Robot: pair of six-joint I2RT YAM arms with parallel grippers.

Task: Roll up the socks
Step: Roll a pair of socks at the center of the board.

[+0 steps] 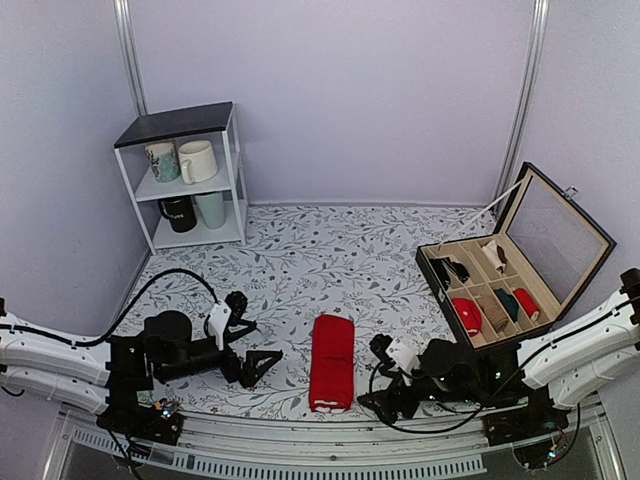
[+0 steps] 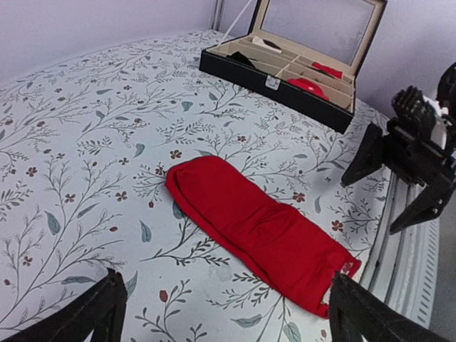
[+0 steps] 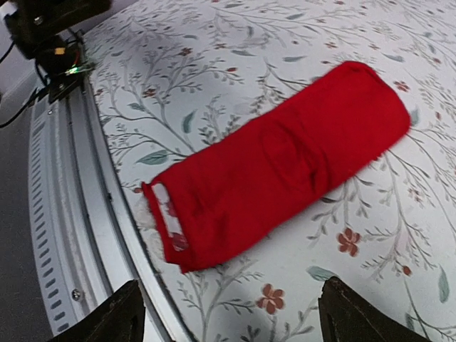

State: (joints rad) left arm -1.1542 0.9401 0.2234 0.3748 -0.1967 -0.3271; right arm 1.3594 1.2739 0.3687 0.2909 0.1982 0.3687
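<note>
The red socks [image 1: 332,362] lie flat as a long rectangle on the floral cloth, between the two arms, cuff end toward the near edge. They also show in the left wrist view [image 2: 260,228] and in the right wrist view [image 3: 285,160]. My left gripper [image 1: 262,365] is open and empty, left of the socks. My right gripper [image 1: 378,378] is open and empty, right of the socks' near end. In the left wrist view one open fingertip [image 2: 356,313] sits by the cuff corner.
An open black box [image 1: 500,285] with compartments holding rolled bundles stands at the right; it also shows in the left wrist view [image 2: 285,75]. A white shelf [image 1: 185,175] with mugs stands at the back left. The metal rail [image 3: 78,228] runs along the near table edge.
</note>
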